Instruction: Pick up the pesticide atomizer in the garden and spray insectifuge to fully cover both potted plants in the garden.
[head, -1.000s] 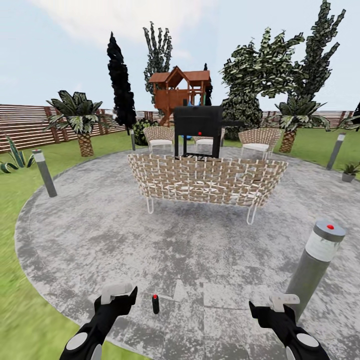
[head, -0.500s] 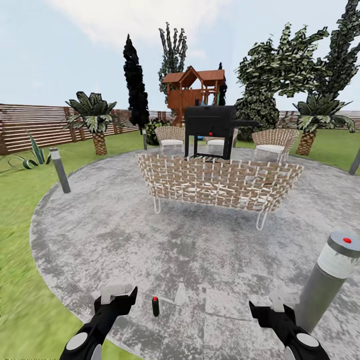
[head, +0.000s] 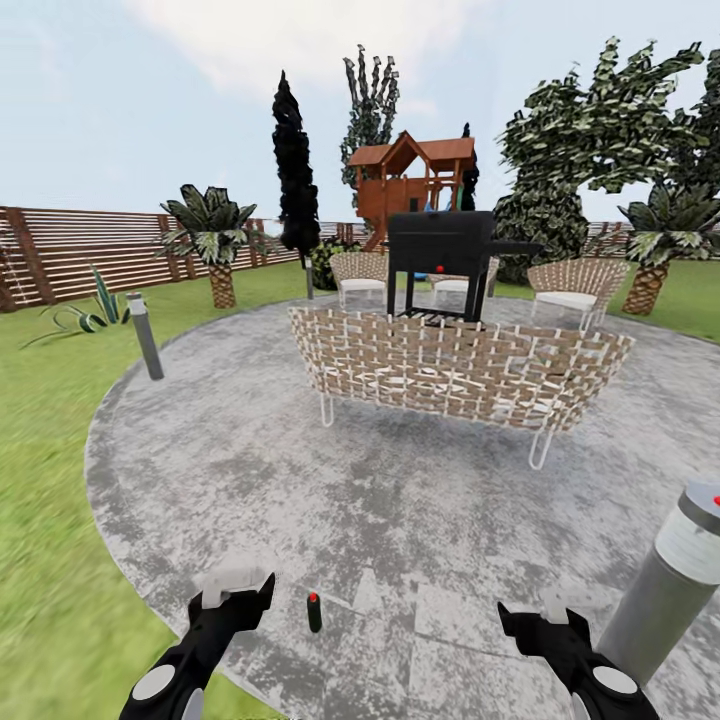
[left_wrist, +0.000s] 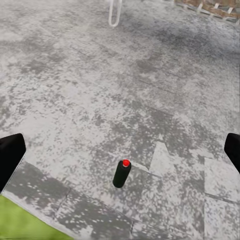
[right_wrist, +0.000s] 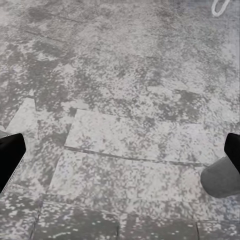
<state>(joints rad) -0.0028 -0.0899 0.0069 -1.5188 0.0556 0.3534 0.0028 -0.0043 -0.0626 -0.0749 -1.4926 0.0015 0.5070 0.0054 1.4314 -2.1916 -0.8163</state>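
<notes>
One atomizer (head: 314, 611) stands upright on the patio (head: 250, 460), just right of the left gripper (head: 232, 590), whose jaws are spread wide with nothing held. The right gripper (head: 540, 622), well apart, is likewise open and empty. A careless reach could topple the small bottle; the near right lamp post (head: 668, 590) crowds the right arm. Counted: three lamp posts, three chairs (head: 575, 281), one sofa (head: 455, 365), one grill (head: 440, 245).
</notes>
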